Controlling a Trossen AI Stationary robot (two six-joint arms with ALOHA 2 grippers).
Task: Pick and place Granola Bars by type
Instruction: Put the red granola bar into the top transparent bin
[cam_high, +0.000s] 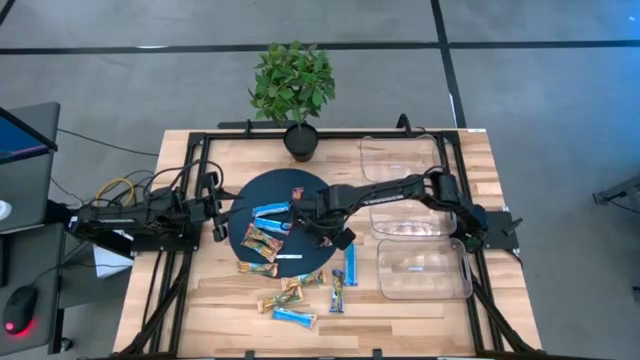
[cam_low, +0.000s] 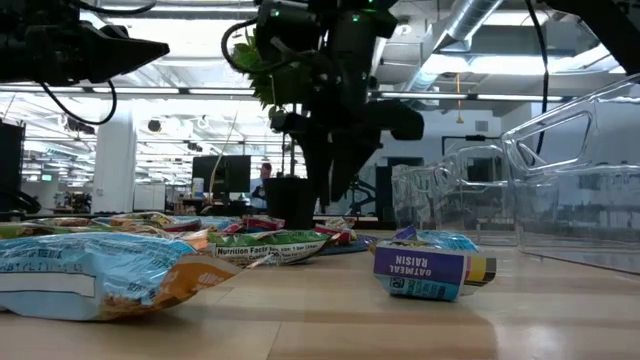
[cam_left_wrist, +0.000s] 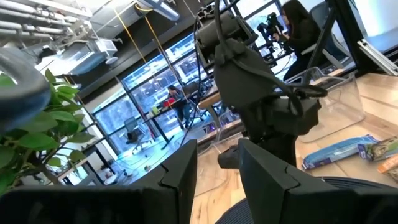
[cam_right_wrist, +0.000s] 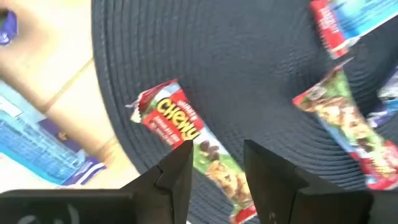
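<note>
A round dark mat (cam_high: 285, 200) lies mid-table with several granola bars on it: a blue one (cam_high: 270, 211), a red-orange one (cam_high: 298, 193) and a green-brown one (cam_high: 260, 241). My right gripper (cam_high: 322, 232) is open and points down over the mat's near right part. Its fingers (cam_right_wrist: 177, 168) stand on either side of a red-and-green Chewy bar (cam_right_wrist: 180, 127) that lies flat on the mat; I cannot tell whether they touch it. My left gripper (cam_high: 222, 222) is open and empty at the mat's left edge (cam_left_wrist: 217, 162). More bars lie on the wood near the front edge (cam_high: 295, 318).
Three clear plastic trays (cam_high: 425, 270) stand in a row on the table's right side. A potted plant (cam_high: 293, 85) stands at the far edge. Blue bars (cam_high: 350, 265) lie just off the mat and a thin white strip (cam_high: 290, 258) lies on it. People show in the room behind.
</note>
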